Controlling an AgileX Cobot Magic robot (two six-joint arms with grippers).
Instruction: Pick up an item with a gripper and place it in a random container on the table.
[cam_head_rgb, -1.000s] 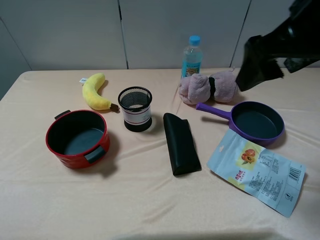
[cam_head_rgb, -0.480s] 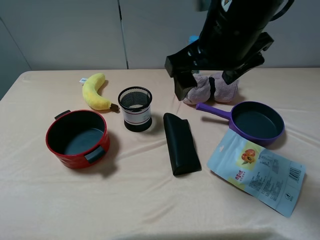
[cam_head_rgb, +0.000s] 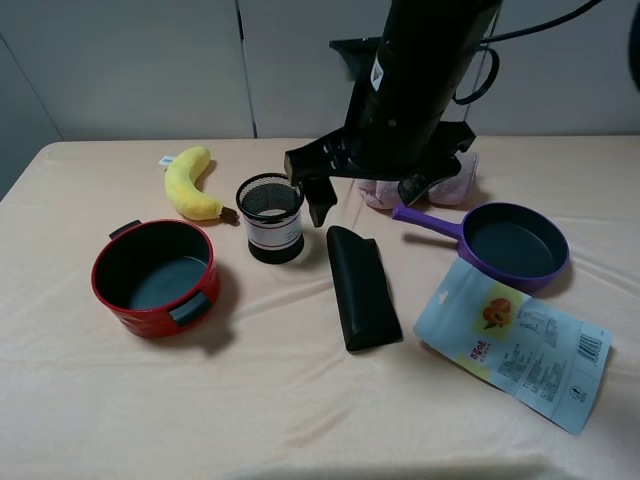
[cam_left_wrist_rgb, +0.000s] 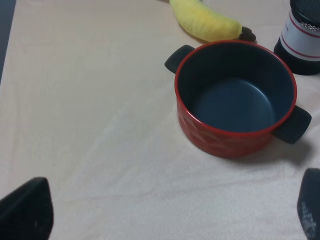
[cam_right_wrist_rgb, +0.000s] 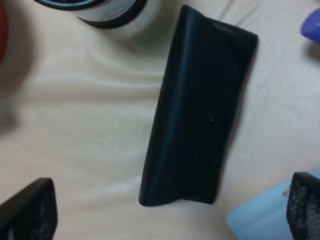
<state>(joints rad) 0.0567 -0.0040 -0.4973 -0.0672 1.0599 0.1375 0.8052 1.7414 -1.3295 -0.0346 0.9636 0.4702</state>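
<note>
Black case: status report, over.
Right gripper open above black case, no contact. Left gripper open near red pot. Case flat on cloth. Mesh cup close by; purple pan empty.

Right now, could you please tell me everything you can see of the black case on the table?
The black case is matte, long and wedge-shaped, and looks closed. It lies flat near the middle of the peach-clothed table, its length running front to back, slightly slanted. Only the table touches it: the mesh cup and snack pouch lie apart, and the open right tool hangs above it.
</note>
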